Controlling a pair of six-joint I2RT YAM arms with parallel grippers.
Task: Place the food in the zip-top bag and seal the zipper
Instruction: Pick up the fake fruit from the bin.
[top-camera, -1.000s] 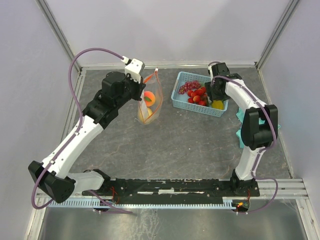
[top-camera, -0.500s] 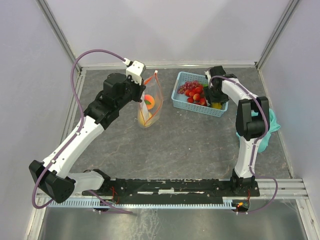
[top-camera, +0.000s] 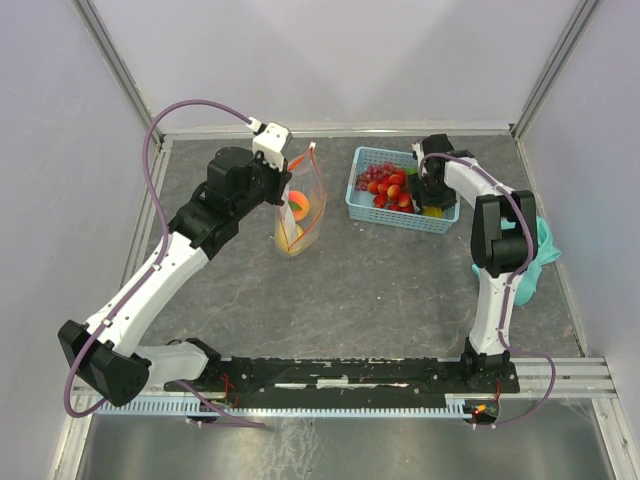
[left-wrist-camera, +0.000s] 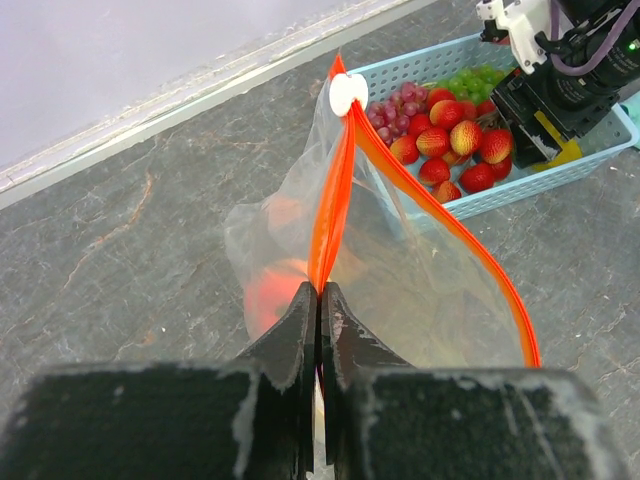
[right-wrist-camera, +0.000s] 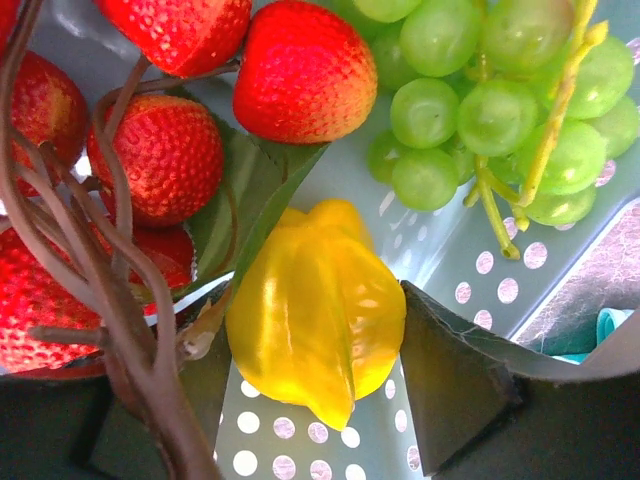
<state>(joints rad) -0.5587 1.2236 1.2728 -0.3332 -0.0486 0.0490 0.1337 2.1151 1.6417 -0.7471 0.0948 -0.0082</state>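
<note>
The yellow piece (right-wrist-camera: 315, 310) lies on the floor of the light-blue basket (right-wrist-camera: 440, 255), just beside the strawberries (right-wrist-camera: 170, 155) and green grapes (right-wrist-camera: 470, 110). I judge it light, hard and smooth, ridged like a star fruit, so a skewed pinch could squirt it out. I would take it across its broad middle. My right claw (right-wrist-camera: 312, 345) stands spread, one finger on each side of it, grasping nothing yet. Brown stems (right-wrist-camera: 120, 290) lie close by and may snag.

Across the worktop (top-camera: 380, 290), my left claw (left-wrist-camera: 319, 300) is clenched on the zipper (left-wrist-camera: 338, 190), holding the soft, crinkly zip-top bag (left-wrist-camera: 430, 280) upright with its mouth gaping. A peach (top-camera: 298, 204) sits inside.
</note>
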